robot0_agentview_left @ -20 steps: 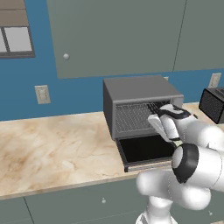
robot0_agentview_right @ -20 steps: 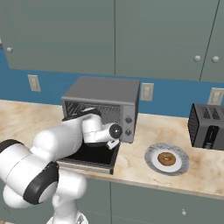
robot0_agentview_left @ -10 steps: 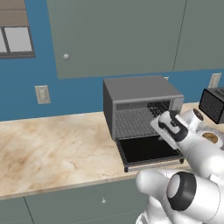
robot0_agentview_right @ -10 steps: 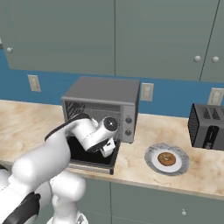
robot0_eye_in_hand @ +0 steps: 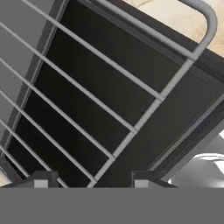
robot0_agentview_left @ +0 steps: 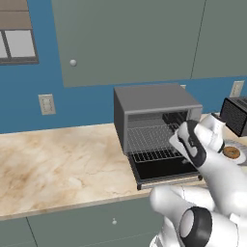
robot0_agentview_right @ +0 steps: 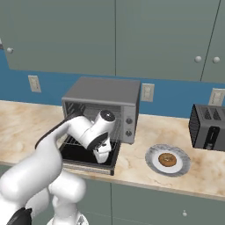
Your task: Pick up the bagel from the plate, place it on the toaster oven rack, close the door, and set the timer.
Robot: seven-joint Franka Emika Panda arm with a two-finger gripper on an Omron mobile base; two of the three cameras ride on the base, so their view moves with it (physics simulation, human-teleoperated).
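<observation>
The small golden-brown bagel (robot0_agentview_right: 167, 159) with a centre hole lies in the middle of the round pale grey-white plate (robot0_agentview_right: 151, 160), on the marble counter (robot0_agentview_right: 140, 169) to the right of the boxy grey metal toaster oven (robot0_agentview_right: 105, 94). It is probably light, a little soft and dry, so a gentle pinch across the ring, one finger in the hole, should hold it. The two-finger gripper (robot0_eye_in_hand: 89, 178) hangs over the pulled-out silver wire rack (robot0_eye_in_hand: 87, 94) and the open dark-glass door (robot0_agentview_right: 83, 154); its fingers stand apart and hold nothing.
</observation>
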